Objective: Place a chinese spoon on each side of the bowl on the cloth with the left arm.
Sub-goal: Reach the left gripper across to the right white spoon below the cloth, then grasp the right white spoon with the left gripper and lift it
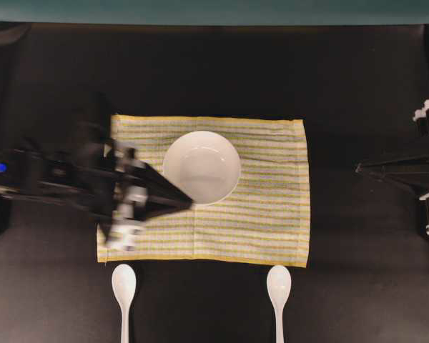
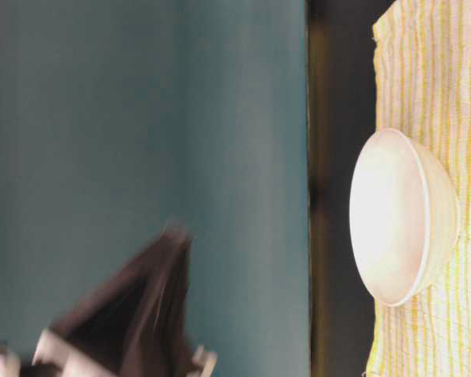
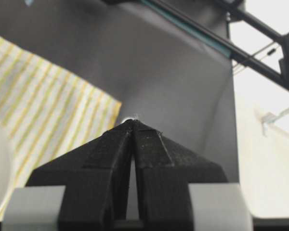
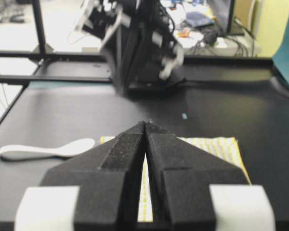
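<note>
The white bowl [image 1: 201, 166] sits on the yellow-striped cloth [image 1: 272, 214], near its middle. Two white chinese spoons lie on the black table in front of the cloth, one at the left [image 1: 124, 286] and one at the right [image 1: 279, 286]. My left gripper [image 1: 188, 204] hovers over the cloth's left half, its tip beside the bowl's near-left rim. Its jaws are shut with nothing between them [image 3: 132, 121]. The left arm [image 2: 133, 314] looks blurred, raised above the table. My right gripper [image 1: 360, 168] is shut and empty at the right, off the cloth [image 4: 145, 124].
A teal backdrop [image 1: 214, 11] runs along the table's far edge. Bare black tabletop [image 1: 200, 71] surrounds the cloth on all sides. In the right wrist view one spoon [image 4: 48, 149] lies left of the cloth [image 4: 216, 144].
</note>
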You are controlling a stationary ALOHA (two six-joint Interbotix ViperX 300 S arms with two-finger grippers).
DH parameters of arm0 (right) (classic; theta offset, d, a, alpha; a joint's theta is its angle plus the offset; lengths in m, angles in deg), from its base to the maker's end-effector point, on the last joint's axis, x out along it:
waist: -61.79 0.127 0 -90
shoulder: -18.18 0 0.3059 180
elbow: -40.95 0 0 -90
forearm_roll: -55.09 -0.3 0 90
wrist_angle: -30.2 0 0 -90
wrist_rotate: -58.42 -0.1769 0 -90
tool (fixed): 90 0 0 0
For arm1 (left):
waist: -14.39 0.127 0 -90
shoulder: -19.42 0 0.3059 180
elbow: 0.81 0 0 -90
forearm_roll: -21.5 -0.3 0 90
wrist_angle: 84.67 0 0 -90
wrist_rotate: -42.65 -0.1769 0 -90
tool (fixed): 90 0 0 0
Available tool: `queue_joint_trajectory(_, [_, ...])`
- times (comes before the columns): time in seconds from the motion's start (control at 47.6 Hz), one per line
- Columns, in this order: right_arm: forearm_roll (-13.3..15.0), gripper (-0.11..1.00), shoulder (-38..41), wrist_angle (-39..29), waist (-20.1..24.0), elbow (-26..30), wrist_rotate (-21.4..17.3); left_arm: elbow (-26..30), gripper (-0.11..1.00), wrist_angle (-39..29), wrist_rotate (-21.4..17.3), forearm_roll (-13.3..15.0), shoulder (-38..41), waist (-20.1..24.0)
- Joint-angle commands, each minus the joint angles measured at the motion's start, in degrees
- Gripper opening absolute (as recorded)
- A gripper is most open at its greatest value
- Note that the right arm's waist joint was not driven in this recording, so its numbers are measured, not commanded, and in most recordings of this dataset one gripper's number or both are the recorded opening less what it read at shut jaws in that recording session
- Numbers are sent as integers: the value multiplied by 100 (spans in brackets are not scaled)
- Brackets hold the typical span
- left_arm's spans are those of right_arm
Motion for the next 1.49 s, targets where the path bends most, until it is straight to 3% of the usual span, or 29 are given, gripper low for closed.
queue_joint_trajectory(0.0, [-9,0,-53,-44,0,79,35,598,3,70,62,-18,519,-53])
queue_joint_trajectory(0.126, [-9,0,-158,-132,0,62,35,1239,18,70,70,-18,1081,-62])
queue_joint_trajectory(0.336, [-9,0,-255,-255,0,18,0,2065,71,-369,97,-18,1942,-202])
queue_joint_trajectory(0.441, [-9,0,-264,-272,0,9,-18,2505,87,-615,167,-18,2452,-352])
queue_joint_trajectory(0.631, [-9,0,-264,-290,0,0,-35,2909,84,-633,176,-18,3059,-422])
queue_joint_trajectory(0.925, [-9,0,-264,-334,0,-9,-44,2997,83,-527,114,-26,3700,-598])
queue_joint_trajectory(1.472, [-9,0,-272,-316,0,-9,-53,2988,81,-563,-79,-35,3920,-677])
